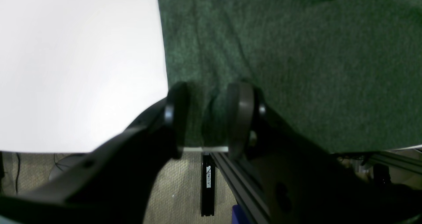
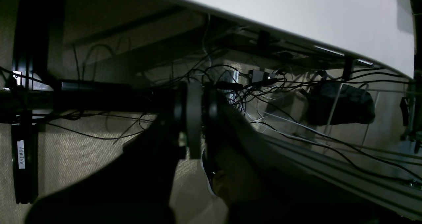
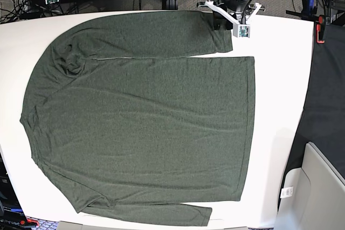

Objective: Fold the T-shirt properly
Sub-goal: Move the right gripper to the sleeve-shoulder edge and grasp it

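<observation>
Left gripper (image 1: 207, 116) at the near edge of the white table (image 1: 79, 69), jaws parted over the cuff — whether pressed onto the cloth or only hovering above it, impossible to say from the wrist view. Right gripper (image 2: 197, 118) off the table, hanging over the cable tangle (image 2: 263, 85) below the tabletop's edge, jaws closed together on nothing.

T-shirt (image 3: 140, 117), dark heathered olive-green and long-sleeved, spread flat over most of the table, collar toward the base view's left, hem (image 3: 249, 127) toward its right. Far sleeve (image 3: 156, 33) laid along the table's top edge in the base view, its cuff end under the left gripper; near sleeve (image 3: 161, 214) along the table's bottom edge. No fold yet made.

Thin, soft knit by the look of it: light, limp, likely to sag and crease rather than hold shape, likely to drag on the tabletop. Best taken by the hemmed parts — cuffs, shoulder seams, hem corners — pinching a small gather, not flat cloth.
</observation>
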Controlling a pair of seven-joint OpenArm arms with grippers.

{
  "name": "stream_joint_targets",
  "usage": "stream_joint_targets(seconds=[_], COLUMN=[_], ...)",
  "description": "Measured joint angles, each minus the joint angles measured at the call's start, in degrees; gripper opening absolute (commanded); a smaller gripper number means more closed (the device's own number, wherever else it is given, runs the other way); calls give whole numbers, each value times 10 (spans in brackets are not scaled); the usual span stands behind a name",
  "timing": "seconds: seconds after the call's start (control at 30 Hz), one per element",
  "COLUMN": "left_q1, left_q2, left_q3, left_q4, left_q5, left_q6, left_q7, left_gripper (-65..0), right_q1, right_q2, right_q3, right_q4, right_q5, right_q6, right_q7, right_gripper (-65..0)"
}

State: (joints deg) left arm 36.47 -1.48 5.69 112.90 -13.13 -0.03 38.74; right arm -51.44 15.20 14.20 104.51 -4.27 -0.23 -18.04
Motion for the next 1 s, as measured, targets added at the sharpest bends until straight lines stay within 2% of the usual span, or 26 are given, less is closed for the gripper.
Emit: stream_joint_targets(seconds=[0.13,0.37,0.7,0.77,0.93,1.0], left_q1=[-3,-5,-4,0,2,2], left_q2=[0,-1,-1,0,0,0], left_q3=[1,0,-1,0,0,1], left_q4=[-4,-5,5,12,12,12], left_q5=[-2,0,-2,-4,-5,-4], left_q6=[0,2,0,0,0,0], left_q7=[-3,-7,7,16,16,16], left_gripper=[-463,-650,-649,-649,-649,-650], right_q1=[0,0,-3,-2,16,27], right_q2=[0,0,-1,0,-2,-1], right_q3=[0,9,72,73,68,68], right_q4=[0,13,83,92,100,101], right_q5=[0,0,3,3,4,10], right_q6=[0,4,3,5,7,8], right_q7=[0,-2,-1,-1,-3,0], right_gripper=[-644,-643,-631,-581,-393,-371])
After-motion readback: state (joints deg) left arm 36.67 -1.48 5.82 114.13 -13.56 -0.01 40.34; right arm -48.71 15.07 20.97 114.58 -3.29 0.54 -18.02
